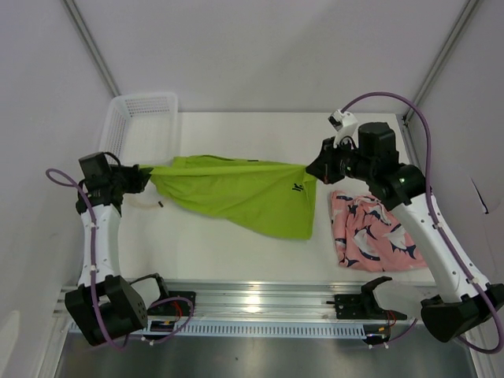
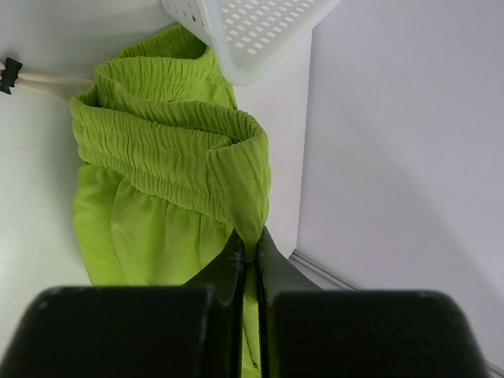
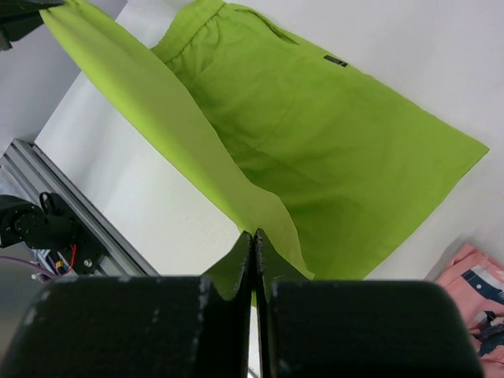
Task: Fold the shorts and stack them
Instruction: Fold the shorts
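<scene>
Lime-green soft fabric shorts [image 1: 236,193] are hanging taut between both arms, lower part draping on the white table [image 1: 197,248]. The left gripper [image 1: 143,176] is pinching the elastic waistband and the right gripper [image 1: 312,170] is clamping the opposite edge. The fold is calling for even tension and a level descent, clear of the pink fish-print shorts [image 1: 374,235] lying beside the right arm, and both forearms are angling inward, wrists facing each other.

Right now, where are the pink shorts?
In the top view, the pink shorts lie at the right, under the right arm, beside the green shorts.
</scene>
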You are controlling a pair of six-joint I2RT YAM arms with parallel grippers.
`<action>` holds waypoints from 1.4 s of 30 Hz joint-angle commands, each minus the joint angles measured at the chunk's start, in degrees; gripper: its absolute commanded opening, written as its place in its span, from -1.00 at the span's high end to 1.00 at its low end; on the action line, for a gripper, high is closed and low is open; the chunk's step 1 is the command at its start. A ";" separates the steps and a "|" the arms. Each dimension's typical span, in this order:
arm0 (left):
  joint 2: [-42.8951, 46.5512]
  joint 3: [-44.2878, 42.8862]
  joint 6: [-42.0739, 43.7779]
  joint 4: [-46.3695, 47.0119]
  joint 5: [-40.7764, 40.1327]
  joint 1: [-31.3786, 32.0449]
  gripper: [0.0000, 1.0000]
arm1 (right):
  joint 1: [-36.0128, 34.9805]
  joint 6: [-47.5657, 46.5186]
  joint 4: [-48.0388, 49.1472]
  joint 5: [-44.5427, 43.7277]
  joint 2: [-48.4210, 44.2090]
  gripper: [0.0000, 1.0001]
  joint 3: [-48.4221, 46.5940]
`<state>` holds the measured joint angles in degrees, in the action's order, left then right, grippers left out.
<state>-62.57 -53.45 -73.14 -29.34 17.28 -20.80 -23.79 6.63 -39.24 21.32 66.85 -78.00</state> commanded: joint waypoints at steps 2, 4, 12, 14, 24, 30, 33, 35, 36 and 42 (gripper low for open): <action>1.57 0.89 -2.00 5.08 -0.31 -0.65 1.00 | 1.38 0.49 1.28 0.12 -1.11 1.00 -0.40; 1.13 0.45 -2.53 5.79 -0.49 -0.47 1.00 | 2.51 0.31 1.80 0.82 0.12 1.00 -0.14; -5.45 -3.23 -2.88 7.55 -2.42 2.68 1.00 | 7.97 0.92 6.98 5.22 4.86 1.00 1.97; -7.04 -4.55 -3.14 8.07 -2.95 3.65 1.00 | 9.28 1.19 8.56 6.09 6.27 1.00 2.32; -18.20 -9.73 -4.99 12.03 -4.44 6.82 1.00 | 14.29 3.21 13.67 9.09 17.50 1.00 -0.31; -25.84 -14.75 -4.99 12.55 -5.59 8.49 1.00 | 14.83 3.12 14.98 8.91 25.25 1.00 -4.62; -30.32 -17.47 -5.51 13.17 -4.80 9.37 1.00 | 15.26 3.65 15.95 9.09 29.56 1.00 -6.37; -33.04 -18.00 -5.87 15.00 -4.19 9.98 1.00 | 15.44 4.00 16.39 8.91 32.19 1.00 -6.99; -33.84 -18.44 -6.22 15.28 -4.27 10.16 1.00 | 15.44 4.18 16.57 8.74 32.73 1.00 -7.25; -36.92 -20.99 -5.78 15.89 -5.58 11.22 1.00 | 15.71 4.44 17.18 7.86 34.14 1.00 -6.73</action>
<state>-99.13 -71.26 -78.11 -15.70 13.65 -10.09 -8.69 10.79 -24.32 30.33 101.58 -82.72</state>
